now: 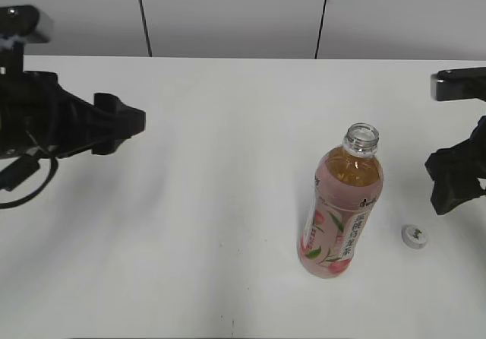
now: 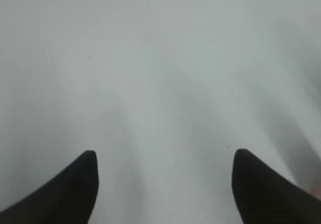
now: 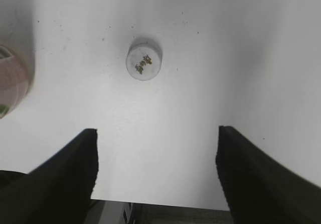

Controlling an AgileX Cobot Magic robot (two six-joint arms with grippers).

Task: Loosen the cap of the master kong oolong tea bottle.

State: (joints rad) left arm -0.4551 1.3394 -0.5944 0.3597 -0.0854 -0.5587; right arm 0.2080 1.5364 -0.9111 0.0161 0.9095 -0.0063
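Note:
The master kong oolong tea bottle [image 1: 342, 210] stands upright on the white table, right of centre, with its neck open and no cap on it. Its pink side shows at the left edge of the right wrist view [image 3: 12, 78]. The small white cap [image 1: 414, 236] lies flat on the table to the right of the bottle; in the right wrist view [image 3: 144, 61] it lies ahead of the jaws. My right gripper [image 3: 156, 148] is open and empty, above the table near the cap. My left gripper [image 2: 163, 171] is open and empty, far left, over bare table.
The white table [image 1: 228, 164] ends at a grey panelled wall [image 1: 228, 12] at the back. Its front edge shows at the bottom of the right wrist view [image 3: 160, 204]. The left arm [image 1: 61, 122] hangs over the table's left side.

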